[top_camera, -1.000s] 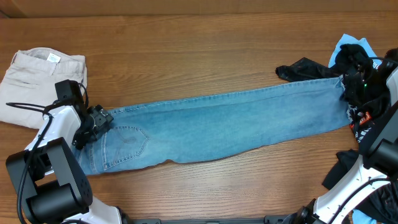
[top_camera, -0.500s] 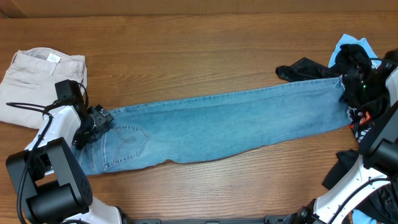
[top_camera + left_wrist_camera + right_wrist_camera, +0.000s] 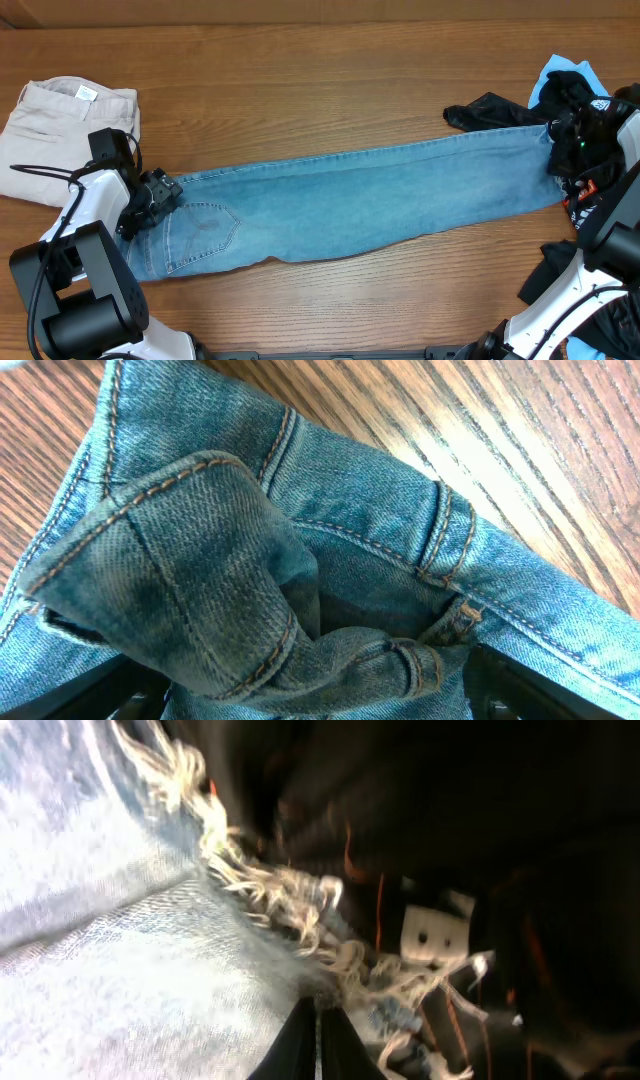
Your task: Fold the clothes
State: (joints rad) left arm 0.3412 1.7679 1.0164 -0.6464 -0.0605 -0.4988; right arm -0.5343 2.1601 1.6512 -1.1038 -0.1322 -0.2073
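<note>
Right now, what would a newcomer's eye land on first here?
A long pair of light-blue jeans stretches across the middle of the table, waist at the left, frayed hems at the right. The left tool pinches the bunched waistband, and the right tool pinches the hem. Folded beige trousers lie at far left.

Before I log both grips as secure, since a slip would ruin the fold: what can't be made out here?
Left wrist view: the left jaws are cut off by the bottom edge and buried under the bunched waistband of the jeans.
Right wrist view: blur smears the frayed hem, so how much of it the right jaws pinch is unclear.
Overhead: the left arm and right arm cover their own jaws.
</note>
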